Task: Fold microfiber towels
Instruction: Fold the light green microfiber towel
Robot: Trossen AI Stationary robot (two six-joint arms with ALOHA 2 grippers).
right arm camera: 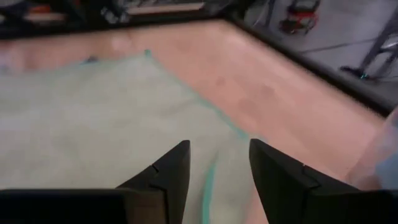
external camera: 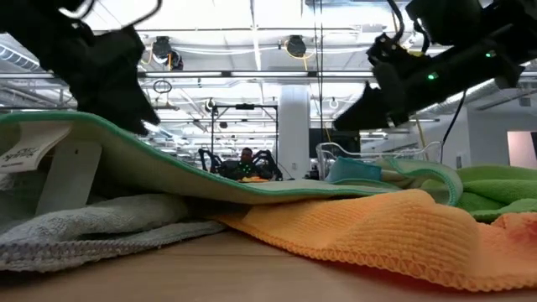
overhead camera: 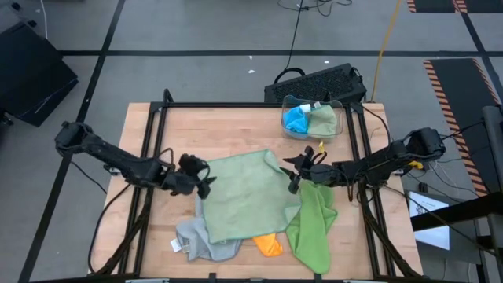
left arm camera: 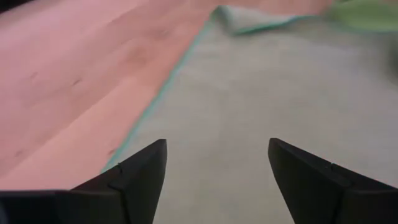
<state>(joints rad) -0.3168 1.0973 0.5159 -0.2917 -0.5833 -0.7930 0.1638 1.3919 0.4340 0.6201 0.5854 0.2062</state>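
Note:
A sage green towel (overhead camera: 247, 196) lies spread flat mid-table, its near edge resting on a grey towel (overhead camera: 204, 240), an orange towel (overhead camera: 269, 245) and a lime green towel (overhead camera: 314, 224). My left gripper (overhead camera: 206, 179) stands open well above the sage towel's left edge (left arm camera: 155, 106), with nothing between its fingers. My right gripper (overhead camera: 292, 174) is open over the towel's right edge (right arm camera: 208, 180), well above the cloth. In the low view the sage towel (external camera: 210, 180) drapes over the grey towel (external camera: 84, 226) and the orange towel (external camera: 377, 226).
A clear container (overhead camera: 312, 118) at the far right holds a blue cloth and a green one. A dark keyboard-like box (overhead camera: 318, 82) sits beyond the table's far edge. Bare wood (overhead camera: 204, 130) lies along the far left of the table.

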